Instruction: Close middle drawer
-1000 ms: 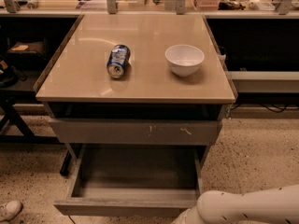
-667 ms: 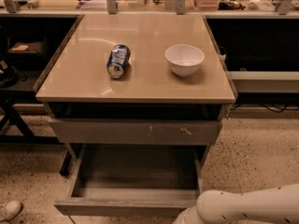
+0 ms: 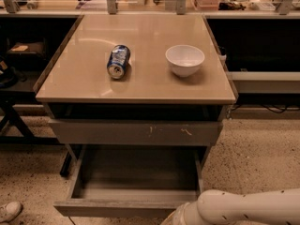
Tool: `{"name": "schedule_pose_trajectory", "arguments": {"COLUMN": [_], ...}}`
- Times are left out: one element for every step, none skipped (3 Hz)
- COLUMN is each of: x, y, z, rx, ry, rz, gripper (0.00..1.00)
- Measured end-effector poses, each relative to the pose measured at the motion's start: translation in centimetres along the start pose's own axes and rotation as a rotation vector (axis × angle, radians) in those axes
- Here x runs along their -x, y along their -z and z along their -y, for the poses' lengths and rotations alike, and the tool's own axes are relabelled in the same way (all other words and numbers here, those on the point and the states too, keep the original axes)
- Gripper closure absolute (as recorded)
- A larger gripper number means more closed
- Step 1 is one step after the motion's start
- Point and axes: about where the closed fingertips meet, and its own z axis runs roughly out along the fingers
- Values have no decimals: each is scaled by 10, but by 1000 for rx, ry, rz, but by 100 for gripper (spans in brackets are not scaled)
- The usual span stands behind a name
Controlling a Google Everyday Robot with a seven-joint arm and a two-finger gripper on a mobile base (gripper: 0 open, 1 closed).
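Note:
The middle drawer (image 3: pixel 136 191) is pulled far out below the tabletop. It is a wide, shallow grey box with thin side walls and looks empty. Its plain flat front (image 3: pixel 112 209) sits near the bottom of the view. Above it, a taller grey front with pale scratch marks (image 3: pixel 136 132) stands slightly out from the cabinet. My white arm (image 3: pixel 243 207) comes in from the bottom right and ends by the right end of the drawer front. The gripper is out of view below the frame edge.
On the beige tabletop (image 3: pixel 140 86) a blue can (image 3: pixel 118 61) lies on its side and a white bowl (image 3: pixel 184 59) stands to its right. Benches with clutter run along the back. A shoe (image 3: pixel 8 211) shows at the bottom left on the speckled floor.

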Motion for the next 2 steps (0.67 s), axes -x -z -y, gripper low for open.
{"name": "schedule_pose_trajectory", "arguments": {"x": [19,36], "y": [-2,-3], "z": [10,17], "rx": [-41,-64], "ry": [66,117], "rz": [9,9], "gripper": [100,100]}}
